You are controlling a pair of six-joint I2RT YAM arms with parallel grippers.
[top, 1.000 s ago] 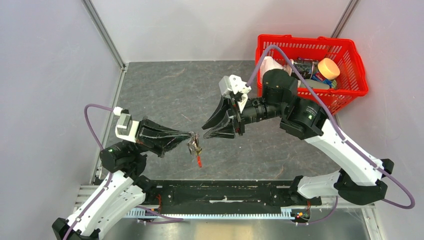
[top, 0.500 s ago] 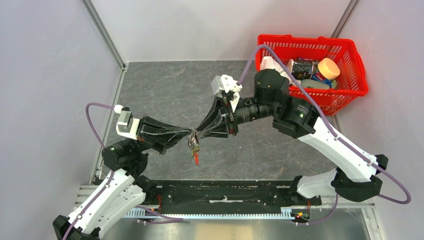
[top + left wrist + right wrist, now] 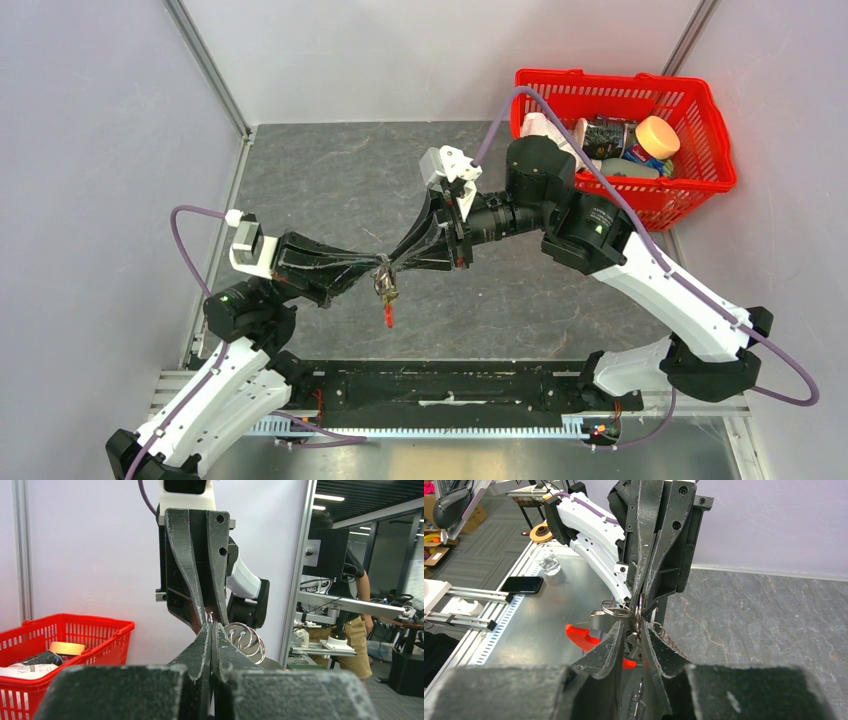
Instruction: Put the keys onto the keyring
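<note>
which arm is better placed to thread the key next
Right. The left arm holds the keyring up in shut jaws; the right arm has its jaws at the rings.

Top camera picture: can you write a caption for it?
Left claw pinches the dangling keyring while right claw meets it tip to tip; red basket behind.

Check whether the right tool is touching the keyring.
Cannot tell. In the right wrist view the right tool flanks the keyring, but neither contact nor gap shows plainly.
</note>
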